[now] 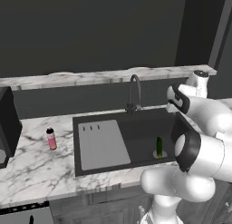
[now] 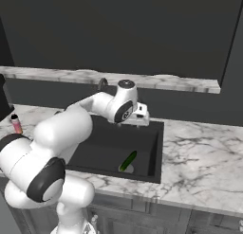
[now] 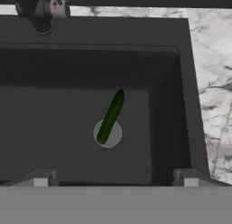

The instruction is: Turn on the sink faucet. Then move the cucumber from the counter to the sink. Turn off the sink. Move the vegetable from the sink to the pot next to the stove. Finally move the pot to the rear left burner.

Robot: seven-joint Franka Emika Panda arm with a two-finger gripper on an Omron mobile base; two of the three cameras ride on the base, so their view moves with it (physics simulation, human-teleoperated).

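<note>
The dark green cucumber (image 3: 111, 116) lies on the floor of the black sink (image 3: 54, 73), one end over the round grey drain (image 3: 114, 135). My gripper (image 3: 115, 177) hangs open above the sink's right part, nothing between its fingers (image 3: 41, 177). The gripper (image 2: 141, 118) sits above the basin's front right area. The sink faucet (image 1: 134, 94) rises at the rear rim of the sink, and its base (image 3: 41, 12) is at the top left of the hand view. No water stream is visible.
A small pink bottle (image 1: 51, 138) with a black cap stands on the marble counter (image 1: 31, 164) left of the sink. The grey drainboard panel (image 1: 102, 143) covers the sink's left part. A dark appliance (image 1: 7, 125) stands at the far left. More marble counter (image 2: 199, 162) extends to the right.
</note>
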